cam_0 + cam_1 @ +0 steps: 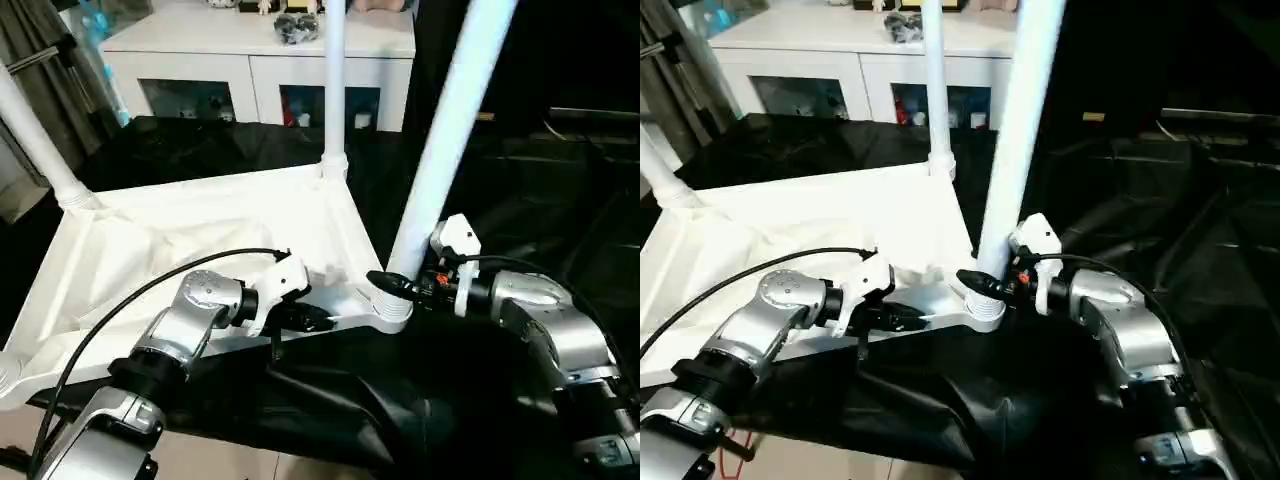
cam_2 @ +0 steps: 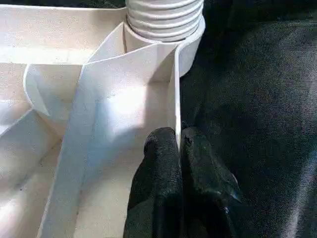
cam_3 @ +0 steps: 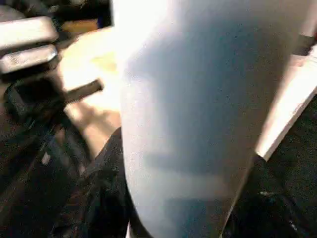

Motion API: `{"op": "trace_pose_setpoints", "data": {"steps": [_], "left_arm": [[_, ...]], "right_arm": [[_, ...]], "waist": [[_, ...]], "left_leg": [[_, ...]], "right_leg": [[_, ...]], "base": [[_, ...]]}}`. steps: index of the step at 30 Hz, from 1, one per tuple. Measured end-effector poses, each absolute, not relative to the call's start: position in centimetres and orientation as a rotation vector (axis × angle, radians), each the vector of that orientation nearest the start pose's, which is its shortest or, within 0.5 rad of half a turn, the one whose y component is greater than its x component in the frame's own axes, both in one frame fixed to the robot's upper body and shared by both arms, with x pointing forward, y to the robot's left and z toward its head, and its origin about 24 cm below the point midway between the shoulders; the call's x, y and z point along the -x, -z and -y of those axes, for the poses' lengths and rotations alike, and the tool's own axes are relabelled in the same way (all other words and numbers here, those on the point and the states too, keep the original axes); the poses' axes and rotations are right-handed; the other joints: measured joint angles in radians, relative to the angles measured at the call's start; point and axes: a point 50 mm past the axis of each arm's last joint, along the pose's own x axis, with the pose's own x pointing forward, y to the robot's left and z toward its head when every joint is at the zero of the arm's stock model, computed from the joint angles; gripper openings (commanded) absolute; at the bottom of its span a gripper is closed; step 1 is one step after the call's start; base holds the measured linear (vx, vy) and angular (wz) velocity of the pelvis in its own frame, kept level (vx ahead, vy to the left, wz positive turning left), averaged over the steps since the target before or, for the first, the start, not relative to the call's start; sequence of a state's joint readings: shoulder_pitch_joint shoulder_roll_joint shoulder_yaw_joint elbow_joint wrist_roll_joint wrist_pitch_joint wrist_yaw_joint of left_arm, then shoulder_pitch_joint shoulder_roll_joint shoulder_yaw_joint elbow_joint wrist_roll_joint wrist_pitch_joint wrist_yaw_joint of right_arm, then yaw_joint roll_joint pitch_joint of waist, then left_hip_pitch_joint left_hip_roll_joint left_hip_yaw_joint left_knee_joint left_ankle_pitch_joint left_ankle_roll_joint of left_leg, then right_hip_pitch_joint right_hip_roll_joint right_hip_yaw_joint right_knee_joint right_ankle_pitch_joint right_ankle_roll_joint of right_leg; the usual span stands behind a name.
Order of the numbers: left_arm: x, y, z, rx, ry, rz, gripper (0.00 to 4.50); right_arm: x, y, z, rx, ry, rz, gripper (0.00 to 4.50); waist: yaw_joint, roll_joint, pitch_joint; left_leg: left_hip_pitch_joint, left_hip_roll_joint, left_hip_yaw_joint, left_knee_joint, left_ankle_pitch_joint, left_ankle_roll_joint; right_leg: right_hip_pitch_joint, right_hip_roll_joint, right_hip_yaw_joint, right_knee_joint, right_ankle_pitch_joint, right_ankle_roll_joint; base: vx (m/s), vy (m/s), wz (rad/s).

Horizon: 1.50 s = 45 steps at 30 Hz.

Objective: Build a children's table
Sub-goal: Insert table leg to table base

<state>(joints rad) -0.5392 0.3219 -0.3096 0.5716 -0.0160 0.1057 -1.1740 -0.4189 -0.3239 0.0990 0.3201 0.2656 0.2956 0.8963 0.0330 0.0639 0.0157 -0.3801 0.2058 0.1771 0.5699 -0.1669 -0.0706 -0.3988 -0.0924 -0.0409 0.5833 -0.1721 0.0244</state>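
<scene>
The white tabletop (image 1: 180, 230) lies upside down on a black cloth, ribbed underside up. My left gripper (image 2: 177, 141) is shut on its thin near rim, one black finger on each side, just short of the near-right corner socket (image 1: 392, 306). A long white leg (image 1: 450, 130) stands tilted in that socket. My right gripper (image 1: 392, 285) is closed around this leg's base, and the leg (image 3: 198, 119) shows very close in the right wrist view. A second leg (image 1: 334, 80) stands upright in the far corner. A third leg (image 1: 35, 140) leans at the left corner.
A white cabinet (image 1: 260, 60) with glass doors stands behind the work, small items on top. The black cloth (image 1: 520, 200) spreads to the right and hangs over the near edge. A grey curtain (image 1: 30, 40) is at the far left.
</scene>
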Motion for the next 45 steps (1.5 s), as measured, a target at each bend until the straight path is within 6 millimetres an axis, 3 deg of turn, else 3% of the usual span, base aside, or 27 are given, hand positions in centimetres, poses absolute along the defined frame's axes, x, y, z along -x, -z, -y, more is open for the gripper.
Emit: {"op": "trace_pose_setpoints", "data": {"steps": [20,36,45], "left_arm": [[-30.2,-3.5,-11.1,-0.308,1.400,-0.441,0.00],[-30.1,-3.5,-11.0,-0.310,1.406,-0.441,0.00],[-30.1,-3.3,-11.1,-0.310,1.397,-0.445,0.00]], "right_arm": [[-28.5,-6.2,15.9,0.008,-0.976,-0.222,1.88],[-26.9,-5.7,16.6,-0.015,-0.900,-0.180,1.88],[-26.4,-5.4,17.0,-0.011,-0.897,-0.173,1.88]], "waist": [[0.029,0.007,-0.003],[0.029,0.007,-0.004],[0.026,0.004,-0.002]], "left_leg": [[-0.001,0.000,0.001,-0.002,0.000,0.000],[0.000,0.000,0.001,-0.003,0.000,0.000],[0.008,-0.001,0.001,-0.007,0.000,0.000]], "right_leg": [[0.004,0.000,-0.001,-0.006,-0.004,0.000],[0.006,-0.001,0.000,-0.006,-0.006,0.002],[0.011,-0.001,0.001,-0.007,-0.010,0.008]], "base": [[0.000,0.000,0.00],[0.000,0.000,0.00],[0.000,0.000,0.00]]}}
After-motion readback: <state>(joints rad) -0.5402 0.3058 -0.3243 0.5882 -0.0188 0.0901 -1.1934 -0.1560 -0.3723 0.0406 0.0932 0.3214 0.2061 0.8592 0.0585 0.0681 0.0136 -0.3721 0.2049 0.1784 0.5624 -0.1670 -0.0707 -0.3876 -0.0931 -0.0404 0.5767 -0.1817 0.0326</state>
